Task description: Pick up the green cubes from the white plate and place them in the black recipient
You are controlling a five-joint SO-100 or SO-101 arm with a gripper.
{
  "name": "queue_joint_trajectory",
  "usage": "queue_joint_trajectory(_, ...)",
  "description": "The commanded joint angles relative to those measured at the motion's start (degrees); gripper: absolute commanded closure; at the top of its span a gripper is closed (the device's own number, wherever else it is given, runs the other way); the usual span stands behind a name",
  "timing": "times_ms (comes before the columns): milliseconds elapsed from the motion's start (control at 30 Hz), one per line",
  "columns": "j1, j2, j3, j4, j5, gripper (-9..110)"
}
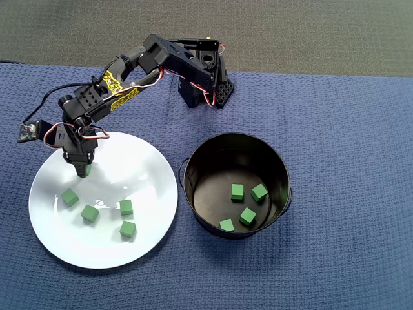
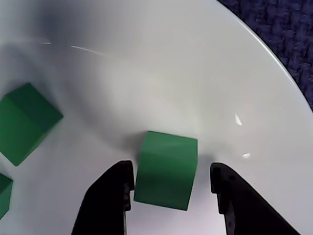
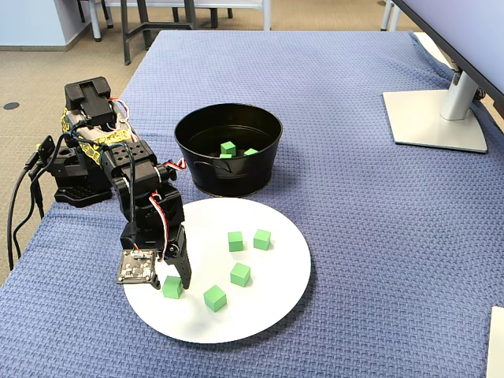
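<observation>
My gripper (image 2: 171,172) points down onto the left part of the white plate (image 1: 143,169), open, with one green cube (image 2: 166,169) on the plate between its fingers. The left finger (image 2: 113,192) is almost against the cube; the right finger (image 2: 230,196) stands clearly apart. In the fixed view that cube (image 3: 172,287) sits at the gripper (image 3: 172,280) tips; in the overhead view the gripper (image 1: 82,170) hides it. Several more green cubes (image 1: 90,213) lie loose on the plate. The black recipient (image 1: 282,169) stands right of the plate with several green cubes (image 1: 237,191) inside.
The arm's base (image 1: 205,84) is fixed at the blue cloth's far edge in the overhead view. A monitor foot (image 3: 437,118) stands on the cloth at the right of the fixed view. A small circuit board (image 3: 138,267) hangs beside the gripper.
</observation>
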Motion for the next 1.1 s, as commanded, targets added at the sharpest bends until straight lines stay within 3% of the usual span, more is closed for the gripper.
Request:
queue_joint_trajectory(0,0.3,0.9,-4.2,-1.4,1.1,96)
queue_joint_trajectory(333,0.3,3.4,-2.7,-2.3,3.7,101)
queue_joint_trajectory(667,-5.2,35.1,10.4,3.7,28.7,101)
queue_joint_trajectory(900,-26.2,55.5,16.1,15.1,41.5,101)
queue_joint_trajectory(1067,-47.8,60.1,26.5,12.6,54.4,102)
